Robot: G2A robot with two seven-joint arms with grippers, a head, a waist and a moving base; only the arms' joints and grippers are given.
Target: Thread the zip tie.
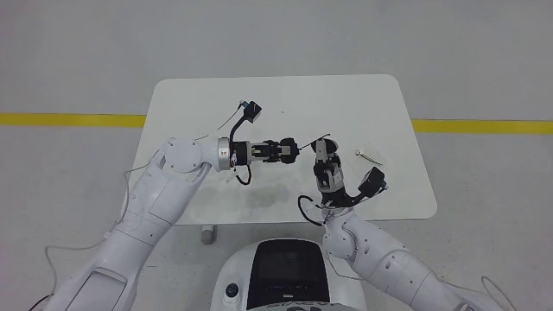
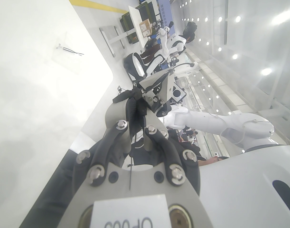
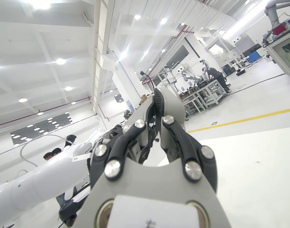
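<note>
The left gripper [image 1: 296,147] is reaching in from the left and hanging over the middle of the white table [image 1: 216,112]. Its fingers [image 2: 125,110] are pressing closed on the zip tie [image 1: 315,138]. In the left wrist view the thin black strip [image 2: 130,176] is running back between the closed pads toward the gripper's palm.

The right gripper [image 1: 321,149] is coming up from the near side and pointing toward the far edge, just right of the left gripper, with the two tips sitting close together. Its fingers [image 3: 169,110] are also clamping shut on the zip tie. In the right wrist view the tie [image 3: 148,78] is curving out past the fingertips and ending in a small head.

A second thin black tie [image 1: 366,153] with a pale end is lying flat on the table to the right of the right gripper, apart from both; it is also showing in the left wrist view [image 2: 70,50].
</note>
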